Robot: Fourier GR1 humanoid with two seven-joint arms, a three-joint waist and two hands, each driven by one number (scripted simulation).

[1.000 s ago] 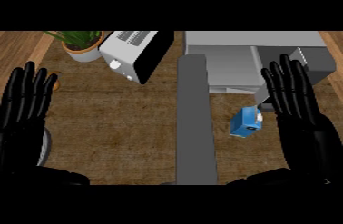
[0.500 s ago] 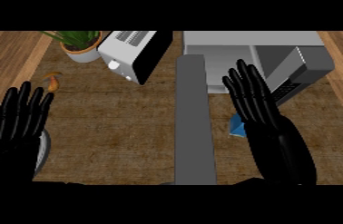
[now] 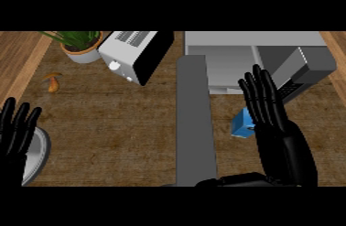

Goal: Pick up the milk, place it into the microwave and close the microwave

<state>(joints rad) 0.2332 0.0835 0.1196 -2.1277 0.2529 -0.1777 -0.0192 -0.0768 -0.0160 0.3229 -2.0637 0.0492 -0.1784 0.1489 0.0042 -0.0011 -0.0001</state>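
The milk (image 3: 241, 124) is a small blue carton standing on the wooden counter in front of the microwave (image 3: 233, 60), partly hidden behind my right hand. My right hand (image 3: 272, 117) is open, fingers straight and pointing away from me, over the carton's right side; I cannot tell whether it touches the carton. The microwave is grey and stands open at the back right, with its door (image 3: 307, 72) swung out towards me from its left side. My left hand (image 3: 15, 129) rests open at the left edge, fingers up.
The microwave's open door, a grey strip (image 3: 196, 129), runs down the counter's middle. A white toaster (image 3: 135, 53) stands at the back, with a potted plant (image 3: 81, 44) to its left. A small orange item (image 3: 52, 81) lies at far left. A grey plate (image 3: 37, 156) sits under my left hand.
My right hand has swung left and now covers part of the milk. The view has not shifted; the open microwave door and orange item were already in sight. My left hand sank lower.
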